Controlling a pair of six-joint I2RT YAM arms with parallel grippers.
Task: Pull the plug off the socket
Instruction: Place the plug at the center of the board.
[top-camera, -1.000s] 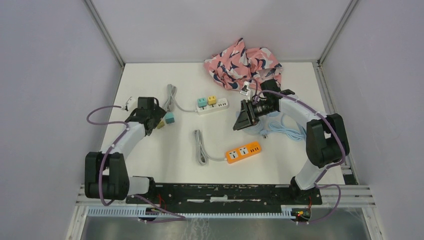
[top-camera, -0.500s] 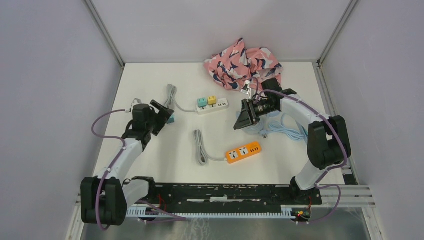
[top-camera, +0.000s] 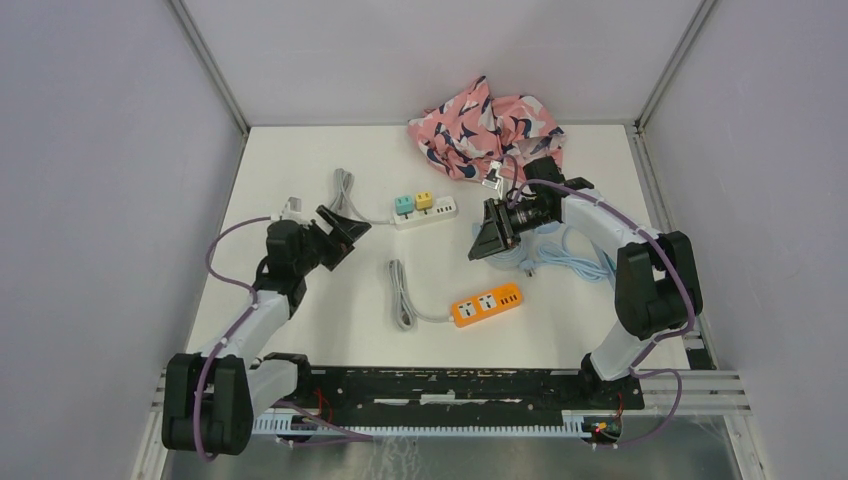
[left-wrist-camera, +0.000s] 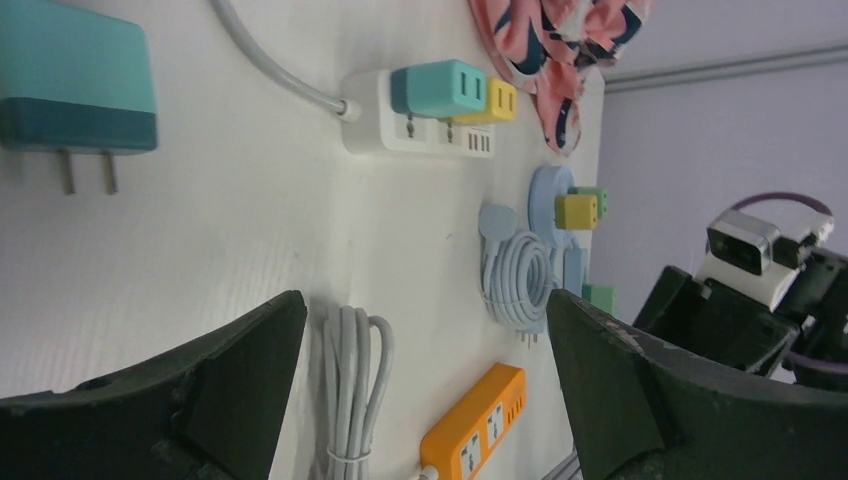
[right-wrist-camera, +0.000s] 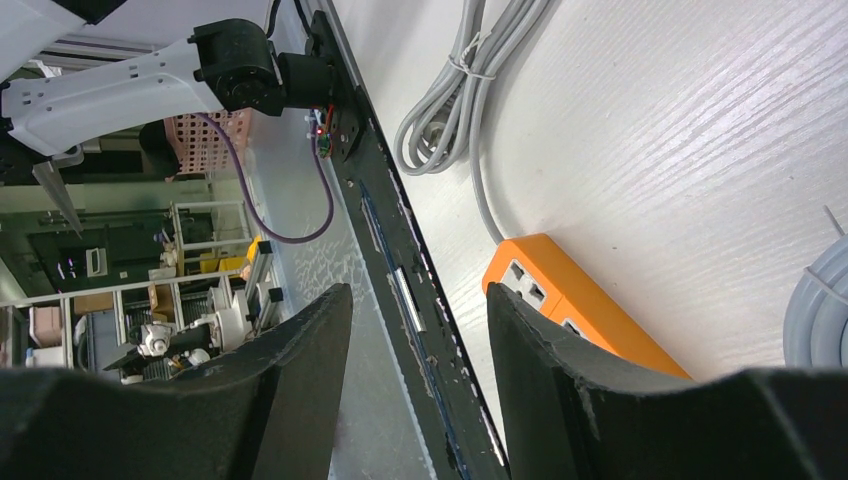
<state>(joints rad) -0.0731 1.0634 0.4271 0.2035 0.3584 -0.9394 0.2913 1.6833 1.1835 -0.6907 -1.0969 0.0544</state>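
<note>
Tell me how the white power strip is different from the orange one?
The white power strip has a teal plug and a yellow plug stuck in it; the orange power strip has nothing plugged in. The white power strip lies farther from the arms' bases, the orange power strip nearer. Both are long, lie flat and have a bundled gray cord: the white strip's cord and the orange strip's cord.

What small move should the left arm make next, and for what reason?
Probably move the open left gripper toward the strip and line it up on the teal plug seated there. A loose plug already lies aside, prongs bare, but the strip also holds a yellow plug, and the gripper is empty.
</note>
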